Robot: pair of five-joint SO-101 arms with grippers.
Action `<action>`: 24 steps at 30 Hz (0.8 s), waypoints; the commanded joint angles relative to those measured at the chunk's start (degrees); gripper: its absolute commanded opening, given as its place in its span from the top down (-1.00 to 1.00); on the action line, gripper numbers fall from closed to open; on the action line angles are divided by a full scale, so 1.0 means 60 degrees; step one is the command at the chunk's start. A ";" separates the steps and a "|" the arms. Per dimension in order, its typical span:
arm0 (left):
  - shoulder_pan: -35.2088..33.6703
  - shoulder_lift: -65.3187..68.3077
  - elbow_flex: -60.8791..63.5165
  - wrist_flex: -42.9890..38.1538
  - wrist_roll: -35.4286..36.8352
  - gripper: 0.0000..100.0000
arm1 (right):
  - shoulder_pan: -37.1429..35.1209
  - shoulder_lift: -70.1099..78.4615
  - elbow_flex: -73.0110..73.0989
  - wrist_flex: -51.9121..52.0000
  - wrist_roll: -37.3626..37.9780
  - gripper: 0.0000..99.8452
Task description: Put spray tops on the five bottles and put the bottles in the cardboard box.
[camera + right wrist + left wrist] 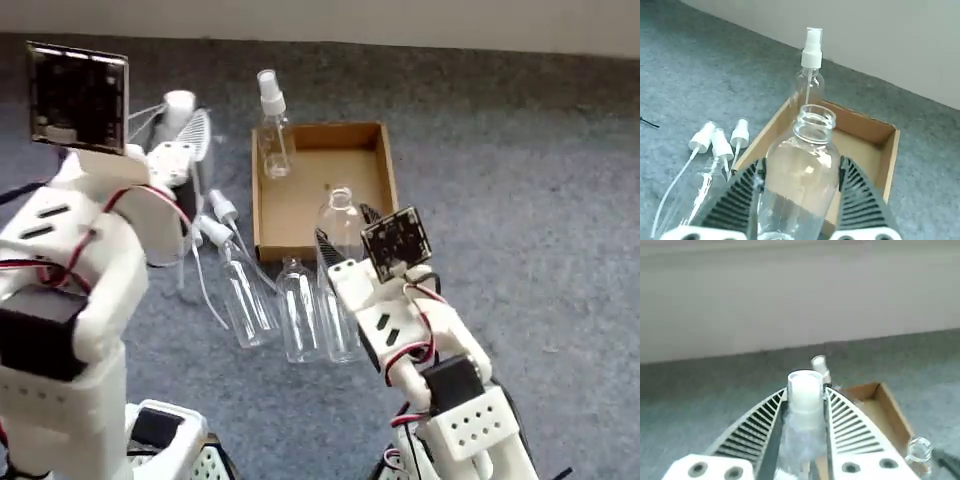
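The right pincer point(799, 167) is grasping an uncapped clear bottle point(801, 185) upright by its body, near the cardboard box point(300, 205). The left pincer point(805, 390) is clenching a spray top point(804, 405). The bottle is judging as light, rigid and slippery, so a mid-body hold is suiting it.

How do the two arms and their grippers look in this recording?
The left arm and right arm have white plastic shells with black servo blocks and thin red and black wires. Each wrist carries a square dark circuit board. The left gripper has white slatted fingers; the right gripper has black slatted fingers on a white base.
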 commanded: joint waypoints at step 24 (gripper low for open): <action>0.4110 0.1370 0.2747 -0.7502 -0.0029 0.99 | -0.0945 -0.2952 0.1941 -0.0286 -0.0147 0.99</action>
